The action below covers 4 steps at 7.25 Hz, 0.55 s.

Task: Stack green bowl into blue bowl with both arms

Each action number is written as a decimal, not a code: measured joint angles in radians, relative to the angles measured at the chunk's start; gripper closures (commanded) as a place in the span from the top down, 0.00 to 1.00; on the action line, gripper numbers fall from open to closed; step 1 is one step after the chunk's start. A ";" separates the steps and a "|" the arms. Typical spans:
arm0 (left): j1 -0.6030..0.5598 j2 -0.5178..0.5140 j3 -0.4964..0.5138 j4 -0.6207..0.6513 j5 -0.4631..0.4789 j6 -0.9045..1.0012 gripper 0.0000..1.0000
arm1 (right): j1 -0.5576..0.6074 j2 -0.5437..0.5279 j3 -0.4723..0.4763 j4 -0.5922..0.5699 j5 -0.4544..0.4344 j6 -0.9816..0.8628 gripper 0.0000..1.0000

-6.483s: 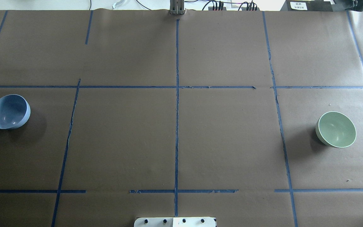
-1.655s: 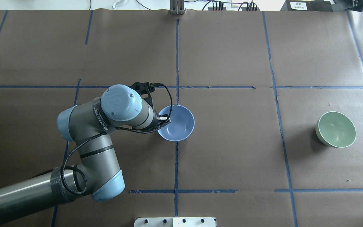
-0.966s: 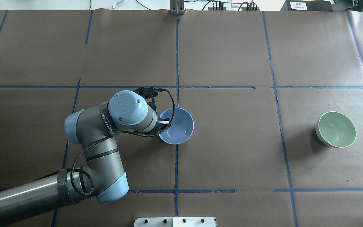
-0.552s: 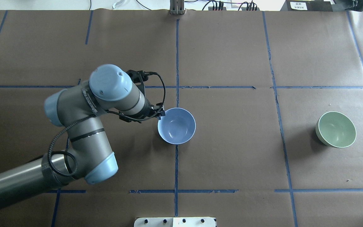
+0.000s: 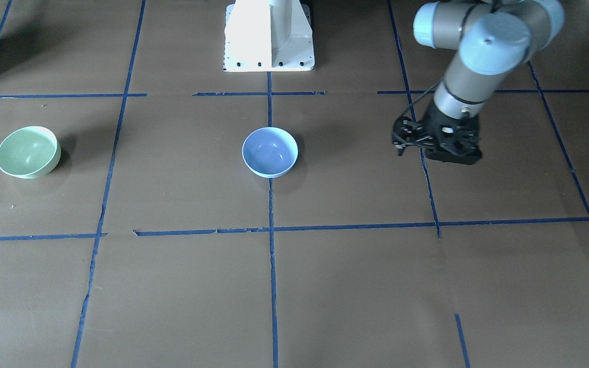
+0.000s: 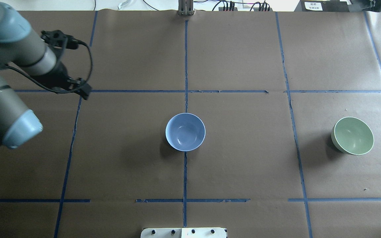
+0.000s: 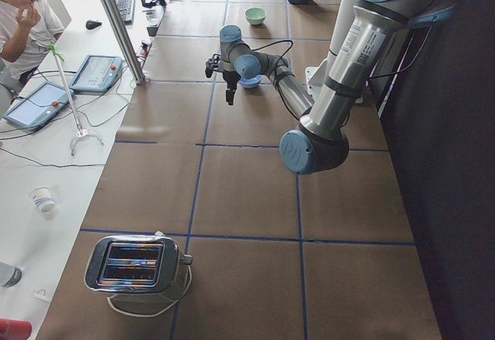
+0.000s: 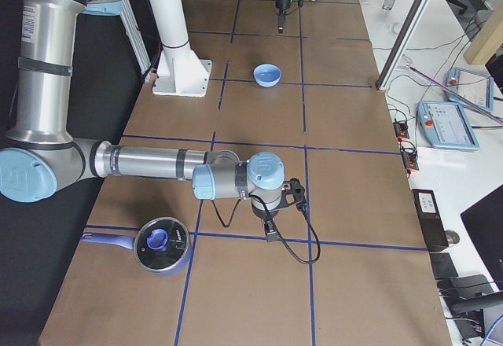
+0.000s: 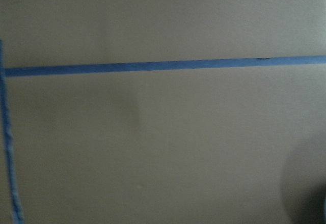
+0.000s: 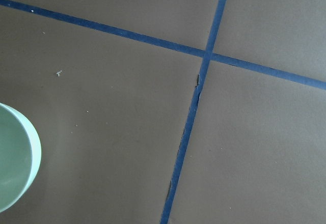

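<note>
The blue bowl stands upright and alone at the table's centre, on a tape line; it also shows in the front view. The green bowl stands upright far to the right, and its rim shows at the left edge of the right wrist view. My left gripper hangs empty above the table, far left of the blue bowl, and looks open. My right gripper shows only in the exterior right view, near the green bowl's end; it is empty, but I cannot tell whether it is open or closed.
The white pedestal base stands at the robot's edge. A pot with a blue lid sits beyond the green bowl's end. A toaster stands at the left end. An operator sits beside the table.
My left arm carried the blue bowl from the far left to the centre, let go of it, then drew back up and to the left. The green bowl has not moved.
</note>
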 measured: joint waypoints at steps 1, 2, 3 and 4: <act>-0.148 0.086 0.006 0.019 -0.058 0.232 1.00 | -0.031 0.019 0.024 0.000 0.020 0.074 1.00; -0.305 0.175 0.030 0.027 -0.110 0.431 1.00 | -0.071 0.035 0.052 0.002 0.033 0.161 1.00; -0.446 0.249 0.066 0.032 -0.137 0.590 1.00 | -0.109 0.043 0.084 0.003 0.035 0.241 1.00; -0.551 0.310 0.097 0.038 -0.154 0.704 1.00 | -0.138 0.046 0.112 0.004 0.034 0.300 1.00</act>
